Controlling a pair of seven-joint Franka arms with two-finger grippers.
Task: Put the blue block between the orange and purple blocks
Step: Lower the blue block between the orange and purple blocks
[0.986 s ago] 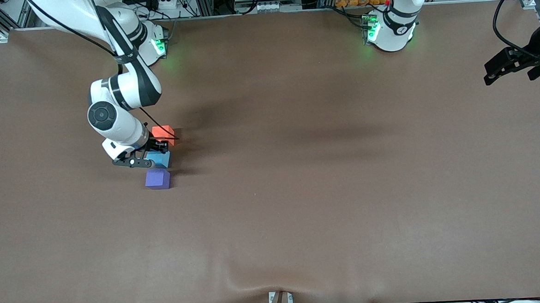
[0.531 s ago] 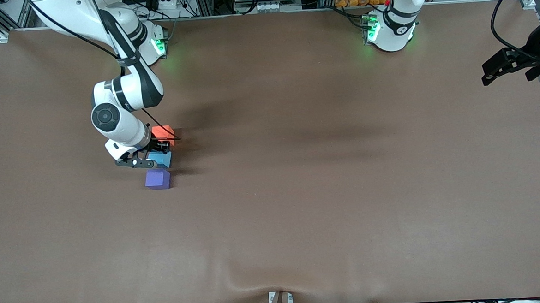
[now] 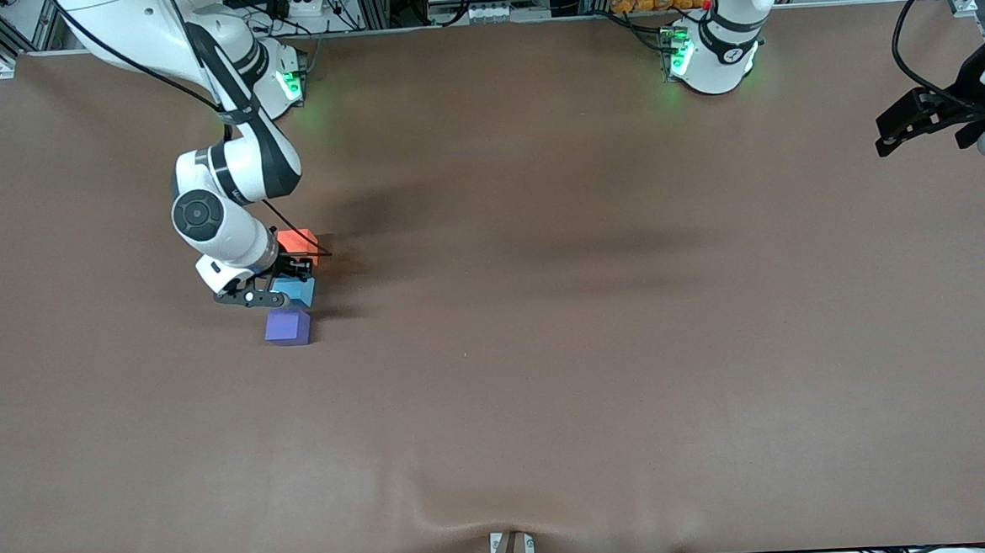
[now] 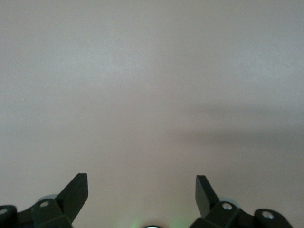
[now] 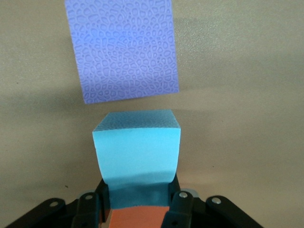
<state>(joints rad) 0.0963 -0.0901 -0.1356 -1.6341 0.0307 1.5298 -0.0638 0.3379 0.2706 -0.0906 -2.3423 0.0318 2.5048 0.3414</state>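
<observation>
Right pincer (image 3: 281, 289) clamped on the blue block (image 3: 298, 292), fingers squeezing its sides so the foam pinches in at the grip; the right wrist view shows the blue block (image 5: 137, 149) held between the two black fingers (image 5: 180, 209) with its free end sticking out toward the purple block (image 5: 127, 50). Nearest the front camera of the three cubes sits the purple block (image 3: 287, 328), flat on the brown table (image 3: 547, 349), toward the right arm's end. Blue block is just above and beside it, in the slot between purple and orange; cannot tell if its underside touches the table or hangs a hair above it. A narrow strip of table shows between blue and purple in the wrist view, so those two are apart. Next farther out is the orange block (image 3: 299, 242), partly covered by the pincer body and a black cable, and its top (image 5: 140, 219) shows just under the held cube in the wrist view. All three roughly in a line running away from the front camera. Left pincer (image 3: 914, 119) waits at the left arm's end of the table, up in the air over its edge, fingers (image 4: 76, 192) wide apart and gripping nothing, only bare table beneath it.
</observation>
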